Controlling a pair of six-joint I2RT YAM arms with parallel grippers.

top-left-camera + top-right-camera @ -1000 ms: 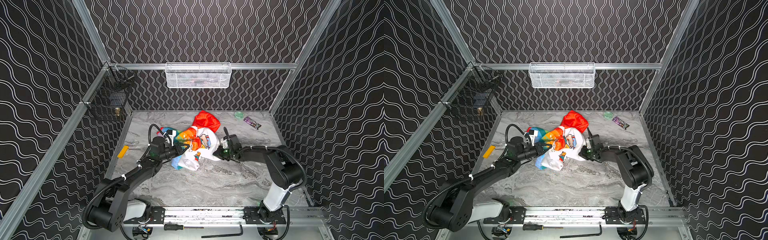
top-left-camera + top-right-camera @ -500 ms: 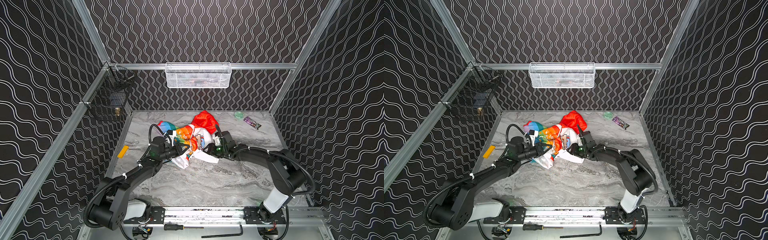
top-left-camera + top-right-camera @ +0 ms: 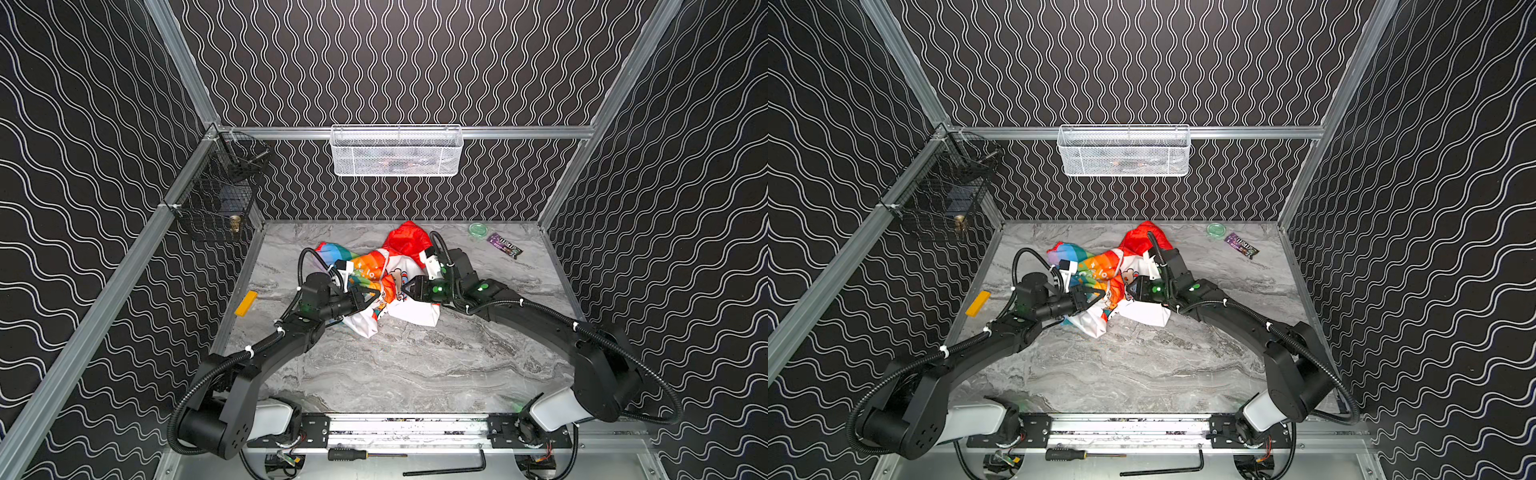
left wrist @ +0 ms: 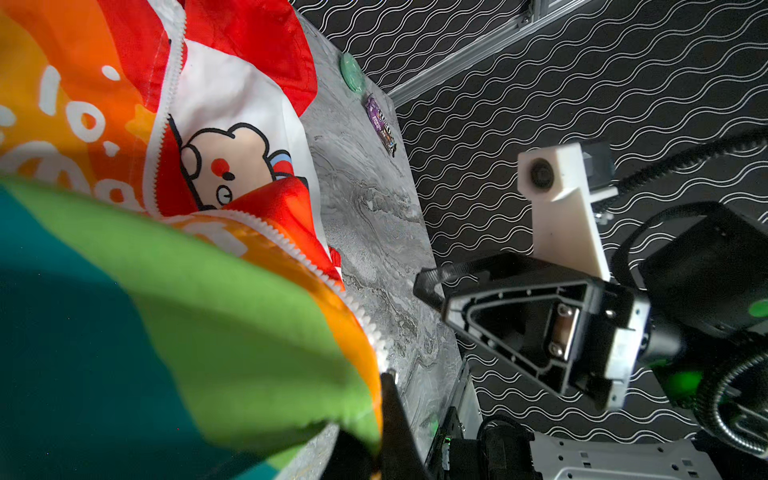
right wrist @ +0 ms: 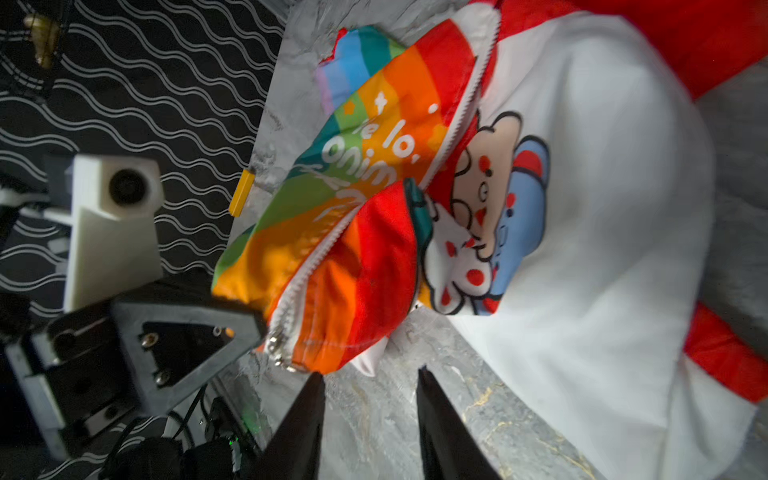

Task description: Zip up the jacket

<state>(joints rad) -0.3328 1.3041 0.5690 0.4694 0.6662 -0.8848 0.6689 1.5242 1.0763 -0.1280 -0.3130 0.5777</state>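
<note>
Marble-patterned table and black wave-print walls enclose the cell. The jacket lies bunched at mid-table between the two grippers, with its front open.

**Left gripper**: clamped on the jacket's orange hem corner at the base of the zip. The slider sits just beside its fingertip, at the low end of the teeth. Both tooth rows appear to meet at the slider and part beyond it.

**Right gripper**: released, with its jaws apart and only bare table between them. The slider lies just ahead of it, off toward the left gripper. The red hem edge lies just beyond its fingertips.

**Step in hand (judged):** take the slider with the right gripper while the left gripper anchors the hem. The zip is not yet drawn up.

**Procedure:**
1. Hold the left clamp firm so that the hem cannot follow the pull.
2. Shift the right gripper toward the left gripper until the slider sits between its jaws.
3. Close on metal only, with no cloth between the jaws.
4. Draw away from the left gripper along the tooth line, holding the cloth taut.

**Caution:** the cloth looks thin and is likely to fold into the slider and jam it. A pull off the tooth line could also drag the whole jacket.
</note>
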